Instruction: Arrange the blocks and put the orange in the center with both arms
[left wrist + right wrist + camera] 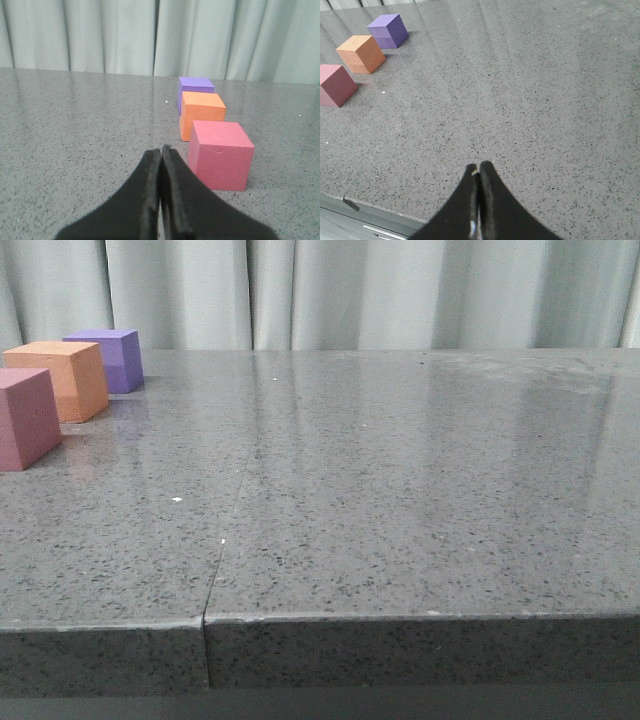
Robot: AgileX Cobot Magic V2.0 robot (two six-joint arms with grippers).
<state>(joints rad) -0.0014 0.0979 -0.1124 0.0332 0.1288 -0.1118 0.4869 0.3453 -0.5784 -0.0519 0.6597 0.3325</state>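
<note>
Since the orange cube [202, 115] between purple cube [194, 90] and pink cube [220, 154] looks light, squashy foam, I'd pinch its free side faces gently; left gripper [161, 150] and right gripper [479, 167] are both closed, empty.

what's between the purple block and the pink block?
The orange block sits between the purple block and the pink block, apart from both; clearest in the right wrist view, also in the left wrist view.

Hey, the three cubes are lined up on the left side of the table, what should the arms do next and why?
Probably nothing more than keep both arms back: the orange cube already sits between the purple cube and pink cube, and the left gripper and right gripper are shut, empty.
</note>
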